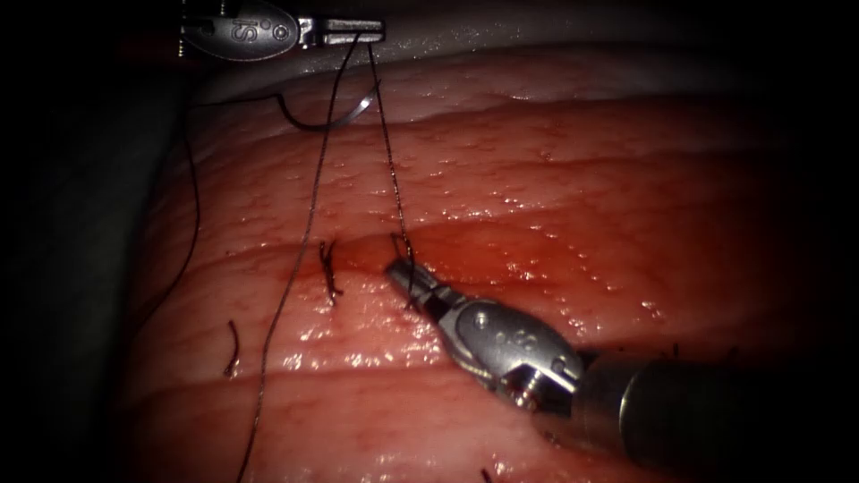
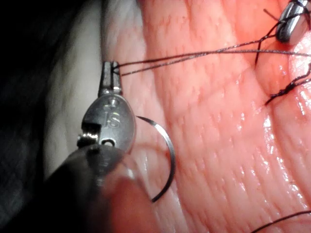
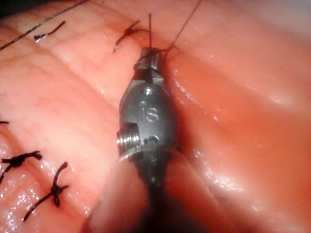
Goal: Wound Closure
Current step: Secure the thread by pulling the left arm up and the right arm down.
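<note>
Steel needle (image 1: pixel 333 118) free on tissue (image 1: pixel 555 188) just below left gripper (image 1: pixel 353 32), clamping thread (image 1: pixel 309 224); right gripper (image 1: pixel 403 273) clamps thread at cut (image 1: pixel 376 255).

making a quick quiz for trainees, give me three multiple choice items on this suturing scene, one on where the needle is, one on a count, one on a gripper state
1. Where is the needle?
A. lying free on the tissue, near the left gripper
B. held in the right gripper
C. driven through the cut

2. How many strands of thread run down from the left gripper in the endoscope view?
A. none
B. two
C. five

3. What is the left gripper's state?
A. wide open, empty
B. shut on the thread
C. shut on the needle

Answers:
1 A: the curved needle rests on the tissue surface, with neither gripper holding it.
2 B: two strands leave its tip, one toward the right gripper at the cut.
3 B: in the left wrist view its jaws pinch the thread.
</note>
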Available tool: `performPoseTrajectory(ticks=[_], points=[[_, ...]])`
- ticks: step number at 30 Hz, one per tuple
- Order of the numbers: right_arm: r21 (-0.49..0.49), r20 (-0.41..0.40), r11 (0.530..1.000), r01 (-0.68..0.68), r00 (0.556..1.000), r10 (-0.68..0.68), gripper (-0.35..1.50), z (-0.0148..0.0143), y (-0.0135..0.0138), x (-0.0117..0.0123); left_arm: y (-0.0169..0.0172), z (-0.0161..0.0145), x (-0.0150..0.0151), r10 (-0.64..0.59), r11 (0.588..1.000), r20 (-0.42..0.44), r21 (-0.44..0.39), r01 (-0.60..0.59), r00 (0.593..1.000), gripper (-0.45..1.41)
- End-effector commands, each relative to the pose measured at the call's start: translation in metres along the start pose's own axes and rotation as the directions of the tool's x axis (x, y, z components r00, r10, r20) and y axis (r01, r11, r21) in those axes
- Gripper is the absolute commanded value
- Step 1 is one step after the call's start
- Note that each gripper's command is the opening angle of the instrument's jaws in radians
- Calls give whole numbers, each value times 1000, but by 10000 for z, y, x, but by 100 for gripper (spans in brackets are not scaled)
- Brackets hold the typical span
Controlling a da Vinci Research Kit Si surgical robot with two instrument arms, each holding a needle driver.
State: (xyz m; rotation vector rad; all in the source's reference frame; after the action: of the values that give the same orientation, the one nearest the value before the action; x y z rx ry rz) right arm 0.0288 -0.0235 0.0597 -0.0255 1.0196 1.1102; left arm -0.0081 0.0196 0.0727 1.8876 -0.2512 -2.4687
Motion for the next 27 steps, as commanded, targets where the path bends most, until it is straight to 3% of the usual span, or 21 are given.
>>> performPoseTrajectory(ticks=[1,5,11,14,16,17,19,25,27], points=[[11,11,1000,-6,1000,6,-35,2,-10,-3,-6,7,-11,11,1000,3,2,-11,1000,-45],[18,48,1000,-15,999,14,-35,-7,-17,3,-11,9,-40,-6,1000,11,7,6,1000,-45],[-1,92,997,-72,993,72,-35,-16,-16,2,-26,10,-59,-15,999,6,30,15,1000,-45],[-12,113,982,-190,975,190,-35,-20,-17,-5,-32,12,-66,-18,999,8,44,17,1000,-45],[-6,122,940,-340,933,338,-35,-18,-18,-11,-32,12,-68,-16,998,2,54,16,1000,-45],[3,132,886,-464,878,460,-35,-15,-18,-15,-32,11,-69,-16,998,1,56,16,1000,-45],[7,135,864,-503,857,498,-35,-13,-17,-19,-32,10,-69,-17,998,2,59,17,1000,-45],[23,116,870,-492,866,486,-35,-17,-24,-22,-41,10,-70,-27,997,8,70,27,1000,-45],[40,88,908,-418,906,413,-35,-18,-24,-19,-43,10,-70,-29,997,8,73,28,1000,-45]])
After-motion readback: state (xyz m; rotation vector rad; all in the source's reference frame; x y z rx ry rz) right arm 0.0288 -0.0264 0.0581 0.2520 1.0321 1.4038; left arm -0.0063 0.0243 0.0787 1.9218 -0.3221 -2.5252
